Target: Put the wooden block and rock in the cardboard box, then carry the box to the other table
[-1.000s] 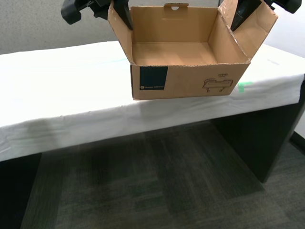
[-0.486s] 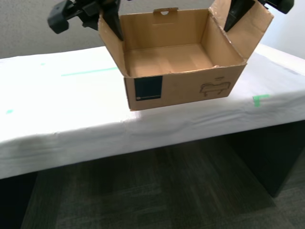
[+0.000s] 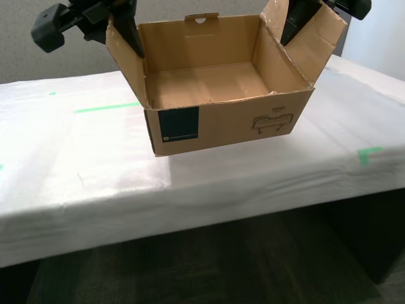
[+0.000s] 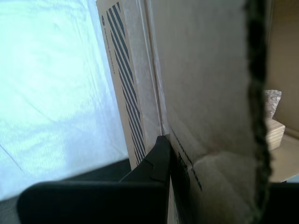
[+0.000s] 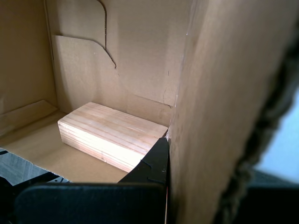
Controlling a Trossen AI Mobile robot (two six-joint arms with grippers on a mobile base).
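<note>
Landmark: the cardboard box (image 3: 215,95), held over the other desk (image 3: 76,158) with its blue label side toward the camera in the exterior view.

My first hand (image 5: 164,154): clamped narrow on one side flap of the box, a black finger (image 5: 149,165) pressed to the flap's inner face, which is why its camera looks down inside the box.

My second hand (image 4: 166,158): pinched narrow on a flap as well, one finger (image 4: 154,163) flat against the cardboard. In the exterior view an arm grips each of the two side flaps; which is which I cannot tell.

Why held so: a grip on opposite flaps keeps the box level and open, so the load cannot tip out.

Wooden block (image 5: 110,134): lying flat on the box floor, close to the wall below my first hand.

Rock (image 4: 272,103): inside the box, just beside a pale block edge past the flap.

Desk: white wrinkled cover with green tape marks (image 3: 104,107) beside the box; the underside is hidden, so contact is uncertain.

Stage, as I judge: both things loaded, setting down remains.
</note>
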